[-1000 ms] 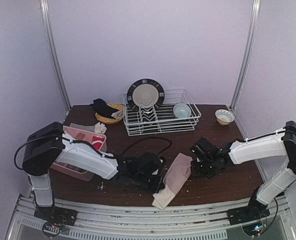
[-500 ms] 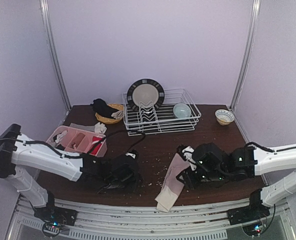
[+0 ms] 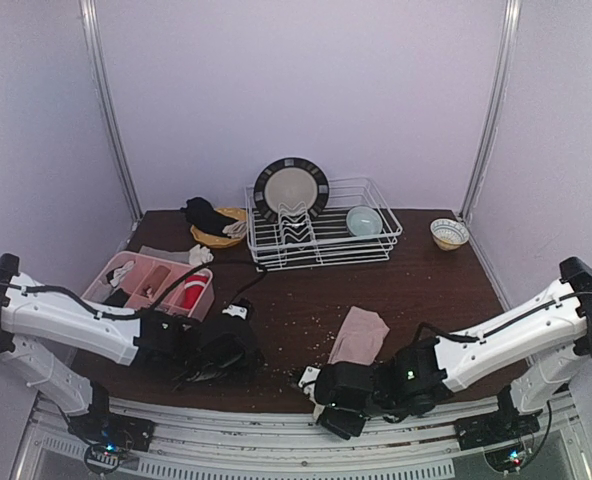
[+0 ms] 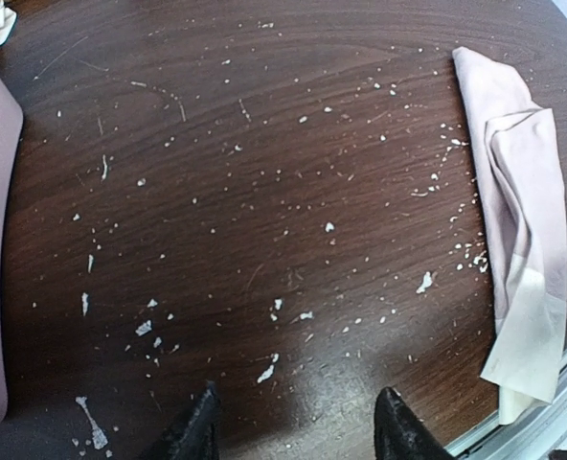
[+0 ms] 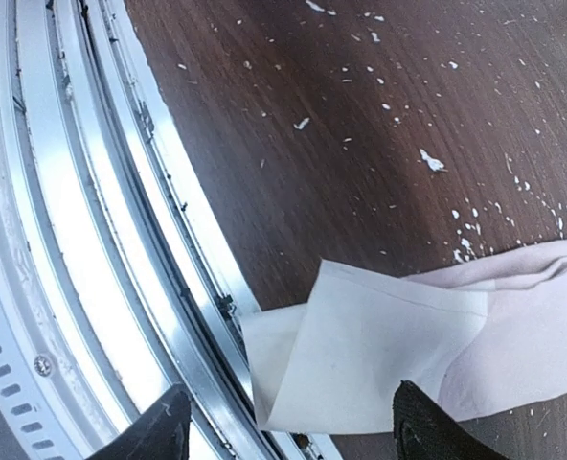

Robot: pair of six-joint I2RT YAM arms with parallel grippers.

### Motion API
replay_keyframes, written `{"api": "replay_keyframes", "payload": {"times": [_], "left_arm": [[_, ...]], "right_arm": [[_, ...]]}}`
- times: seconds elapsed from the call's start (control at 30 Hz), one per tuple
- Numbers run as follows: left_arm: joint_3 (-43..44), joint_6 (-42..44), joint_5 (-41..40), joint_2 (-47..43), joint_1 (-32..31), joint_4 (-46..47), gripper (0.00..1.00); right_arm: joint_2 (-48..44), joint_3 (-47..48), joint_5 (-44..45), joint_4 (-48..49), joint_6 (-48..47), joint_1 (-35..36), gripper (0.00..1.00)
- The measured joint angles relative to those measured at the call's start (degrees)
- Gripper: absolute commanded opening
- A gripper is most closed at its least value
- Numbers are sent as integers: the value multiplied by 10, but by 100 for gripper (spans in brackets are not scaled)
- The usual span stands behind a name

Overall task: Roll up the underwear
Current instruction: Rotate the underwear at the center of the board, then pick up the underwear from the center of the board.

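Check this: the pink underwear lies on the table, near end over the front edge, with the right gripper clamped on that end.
One mistake: the right gripper stands open over that end, not clamped; the right wrist view shows it. The pink underwear does lie on the table, near end over the edge.

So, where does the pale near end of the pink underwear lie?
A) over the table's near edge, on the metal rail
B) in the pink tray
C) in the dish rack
A: the right wrist view shows the underwear, its pale end past the edge of the table, overlapping the metal rail.
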Motion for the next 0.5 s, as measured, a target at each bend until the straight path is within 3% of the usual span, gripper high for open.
{"api": "replay_keyframes", "payload": {"times": [0.33,0.4,0.5], "left_arm": [[-1,-11,0,4,0,-1,52],[-1,-12,-1,7,0,-2,52],[-1,-13,0,12,0,-2,52]], "right_arm": [[97,31,49,-26,6,4,60],[99,31,53,-28,10,4,53],[100,31,55,-30,18,4,34]]}}
